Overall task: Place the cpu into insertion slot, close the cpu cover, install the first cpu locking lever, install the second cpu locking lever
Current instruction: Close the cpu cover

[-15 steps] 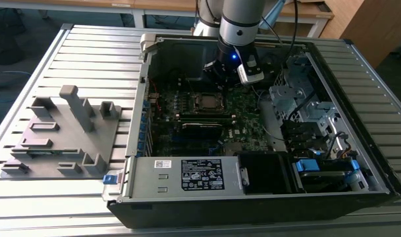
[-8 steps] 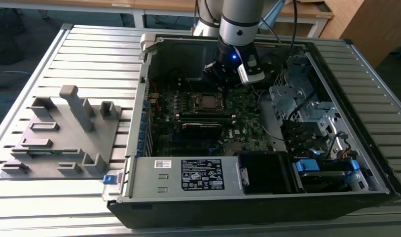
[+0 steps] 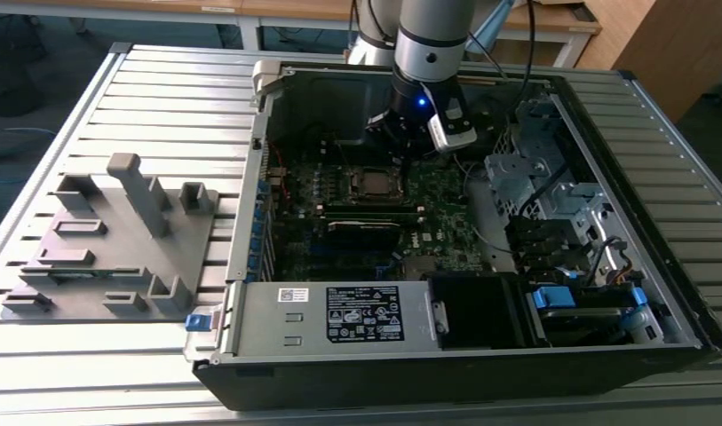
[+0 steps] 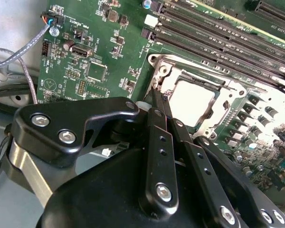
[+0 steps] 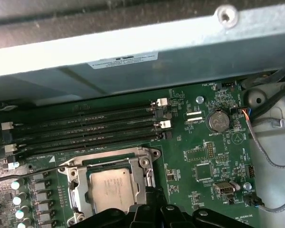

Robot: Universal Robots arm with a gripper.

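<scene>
I log: computer case (image 3: 254,266) on the table (image 3: 159,89), fixture tray (image 3: 100,248) at the exterior view's left of it. Motherboard (image 5: 199,152) in the case. The cpu (image 5: 111,190) in the insertion slot (image 3: 350,183), cpu cover (image 5: 143,166) over it, memory slots (image 5: 85,128) alongside. Gripper (image 5: 151,194) at the cover's edge.

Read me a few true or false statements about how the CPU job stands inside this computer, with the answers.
1. The cpu lies under the lowered cpu cover. True.
2. The gripper hangs outside the computer case. False: it is inside the case, at the cover's edge.
3. A round coin battery sits on the motherboard. True.
4. The case stands on a wooden floor. False: it stands on a slatted metal table.
</scene>
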